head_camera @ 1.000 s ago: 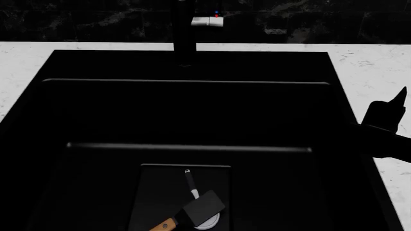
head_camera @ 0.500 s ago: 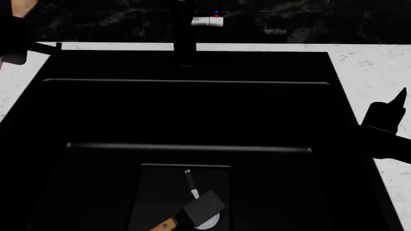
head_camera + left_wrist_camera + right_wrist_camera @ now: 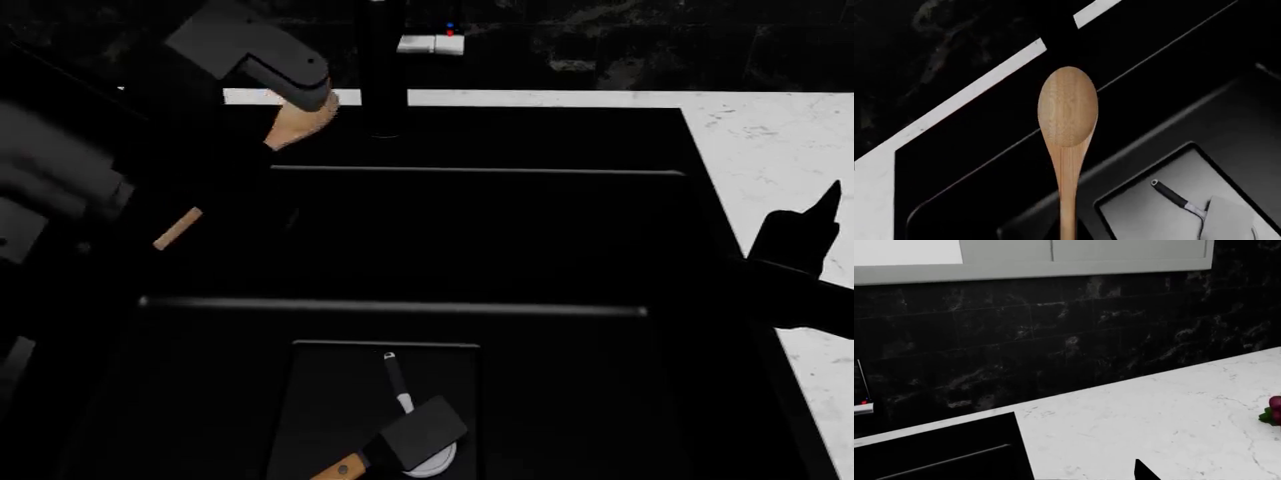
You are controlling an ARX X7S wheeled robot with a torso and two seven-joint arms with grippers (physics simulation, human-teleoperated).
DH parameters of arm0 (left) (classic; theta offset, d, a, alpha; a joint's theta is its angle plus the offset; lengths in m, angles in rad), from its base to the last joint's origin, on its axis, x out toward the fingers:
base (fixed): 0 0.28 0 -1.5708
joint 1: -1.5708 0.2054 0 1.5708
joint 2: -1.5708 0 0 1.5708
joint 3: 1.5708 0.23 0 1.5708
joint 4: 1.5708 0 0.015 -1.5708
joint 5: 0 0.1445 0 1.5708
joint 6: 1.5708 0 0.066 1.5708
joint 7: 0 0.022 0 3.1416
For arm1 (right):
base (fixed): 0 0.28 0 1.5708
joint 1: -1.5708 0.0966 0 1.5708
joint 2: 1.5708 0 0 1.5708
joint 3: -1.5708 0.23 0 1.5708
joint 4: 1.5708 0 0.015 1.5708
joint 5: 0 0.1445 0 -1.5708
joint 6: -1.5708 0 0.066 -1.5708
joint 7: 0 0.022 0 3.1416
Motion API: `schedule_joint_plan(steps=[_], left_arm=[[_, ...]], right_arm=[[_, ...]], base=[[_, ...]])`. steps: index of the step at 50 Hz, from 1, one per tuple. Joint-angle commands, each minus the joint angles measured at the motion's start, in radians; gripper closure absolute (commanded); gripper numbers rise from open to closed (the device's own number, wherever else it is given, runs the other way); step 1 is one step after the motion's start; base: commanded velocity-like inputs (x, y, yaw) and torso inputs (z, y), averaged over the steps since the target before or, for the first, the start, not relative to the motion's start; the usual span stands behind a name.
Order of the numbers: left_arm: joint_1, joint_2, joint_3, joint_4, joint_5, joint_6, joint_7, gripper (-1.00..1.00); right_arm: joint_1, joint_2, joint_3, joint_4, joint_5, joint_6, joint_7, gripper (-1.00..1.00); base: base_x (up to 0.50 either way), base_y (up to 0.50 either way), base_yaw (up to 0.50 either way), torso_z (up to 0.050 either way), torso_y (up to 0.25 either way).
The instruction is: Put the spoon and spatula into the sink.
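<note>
The left gripper (image 3: pixel 247 150) holds the spoon (image 3: pixel 296 122) over the sink's (image 3: pixel 561 240) back left corner; the spatula (image 3: pixel 400 443) lies by its front edge. Whether the right gripper (image 3: pixel 801 235) is wide or narrow cannot be told

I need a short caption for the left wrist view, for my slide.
Wooden spoon held above the black sink, where the spatula already lies.

A black sink (image 3: pixel 534 240) is set into the white marbled counter (image 3: pixel 781 140). A small dark red object (image 3: pixel 1274 411) is seen resting on the counter.
</note>
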Motion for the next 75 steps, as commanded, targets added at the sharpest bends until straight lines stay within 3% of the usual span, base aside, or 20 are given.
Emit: schedule_joint_plan(steps=[1,6,17,30,42,43,64,75], left_arm=[[-0.096,0.005,0.371,-0.212,-0.578,-0.012,-0.153,1.00],[-0.098,0.005,0.551,-0.225,-0.690,-0.012,-0.100,1.00],[-0.061,0.005,0.743,-0.271,-0.867,-0.099,-0.152,1.00],[0.007,0.005,0.774,-0.340,-0.890,-0.116,-0.223,1.00],[0.020,0.005,0.788,-0.329,-0.838,-0.088,-0.140,1.00],[0.017,0.005,0.784,-0.330,-0.837,-0.083,-0.136,-1.00],[-0.024,0.005,0.770,-0.347,-0.777,-0.080,-0.087,-1.00],[-0.223,0.005,0.681,-0.432,-0.829,-0.032,-0.054,-1.00]], right_arm=[[-0.003,0.000,-0.003,0.001,0.000,-0.005,-0.001,-1.00],[-0.006,0.000,0.000,-0.002,0.001,-0.003,0.000,-1.00],[-0.017,0.000,0.003,-0.005,0.004,-0.010,0.002,-1.00],[-0.020,0.003,0.005,-0.014,0.008,0.002,0.006,-1.00],[-0.011,0.007,0.007,-0.018,0.011,0.011,0.012,-1.00],[-0.011,0.007,0.006,-0.016,0.012,0.009,0.012,-1.00],[-0.010,0.009,0.004,-0.009,0.022,0.001,0.013,-1.00],[-0.015,0.011,0.010,-0.013,0.027,0.001,0.013,-1.00]], base=[[0.00,0.00,0.00,0.000,0.000],[0.00,0.00,0.00,0.000,0.000],[0.00,0.00,0.00,0.000,0.000],[0.00,0.00,0.00,0.000,0.000],[0.00,0.00,0.00,0.000,0.000],[0.00,0.00,0.00,0.000,0.000],[0.00,0.00,0.00,0.000,0.000],[0.00,0.00,0.00,0.000,0.000]])
